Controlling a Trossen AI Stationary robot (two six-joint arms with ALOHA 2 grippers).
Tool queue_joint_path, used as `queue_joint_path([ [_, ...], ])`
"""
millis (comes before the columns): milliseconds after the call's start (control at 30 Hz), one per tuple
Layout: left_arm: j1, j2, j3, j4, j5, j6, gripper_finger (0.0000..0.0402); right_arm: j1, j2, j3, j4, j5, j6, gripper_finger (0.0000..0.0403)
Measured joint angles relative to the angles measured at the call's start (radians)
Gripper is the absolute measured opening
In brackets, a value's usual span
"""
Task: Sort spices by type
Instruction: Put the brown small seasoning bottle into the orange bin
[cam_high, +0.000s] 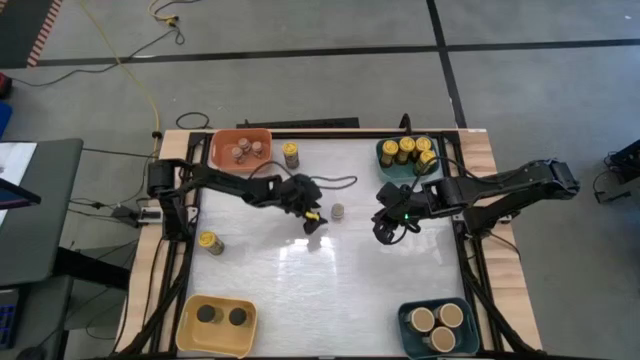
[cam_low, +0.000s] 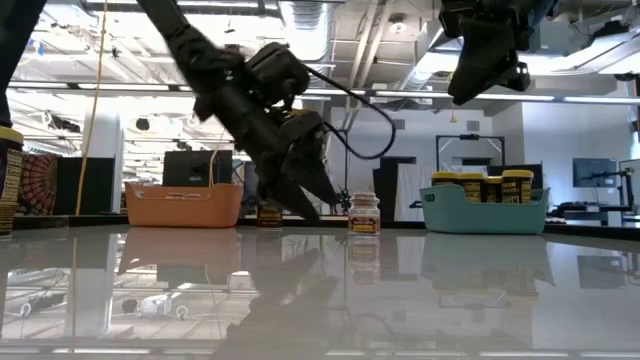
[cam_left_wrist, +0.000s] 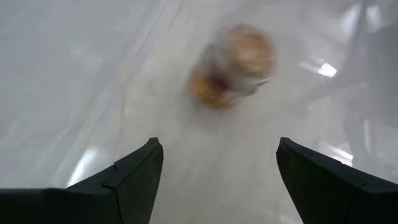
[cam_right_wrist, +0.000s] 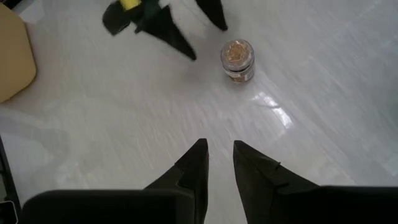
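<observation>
A small grey-topped spice jar (cam_high: 338, 211) stands upright on its base near the middle of the white table, also visible in the low view (cam_low: 363, 213) and, blurred, in the left wrist view (cam_left_wrist: 233, 65). My left gripper (cam_high: 312, 220) is open and sits low just to the jar's left, its fingers (cam_left_wrist: 134, 171) spread wide and pointing at the jar without touching it. My right gripper (cam_high: 385, 230) hovers above the table to the jar's right. Its fingers (cam_right_wrist: 200, 163) are drawn together with only a narrow slit between them, and it holds nothing.
The orange bin (cam_high: 240, 147) at the far left holds small grey-topped jars. The teal bin (cam_high: 383, 150) at the far right holds yellow-lidded jars. The yellow bin (cam_high: 190, 325) at the near left holds black-lidded jars, and a teal bin (cam_high: 405, 318) at the near right holds tan-lidded ones. Yellow-lidded jars (cam_high: 290, 154) (cam_high: 210, 242) stand loose on the table.
</observation>
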Motion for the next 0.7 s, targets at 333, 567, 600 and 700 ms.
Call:
queue_joint_path([
  [333,0.031,0.120,0.502,-0.577,-0.004,0.049,0.0300,0.000,0.000,0.000,0.000,0.000,-0.005,0.0103],
  [567,0.037,0.274,0.760,-0.792,-0.006,0.051,0.0300,0.000,0.000,0.000,0.003,0.000,-0.006,0.0103],
  [600,0.036,0.299,0.784,-0.814,-0.006,0.049,0.0300,0.000,0.000,0.000,0.003,0.000,-0.006,0.0103],
  [700,0.027,0.360,0.842,-0.862,-0.006,0.028,0.0300,0.000,0.000,0.000,0.003,0.000,-0.008,0.0103],
])
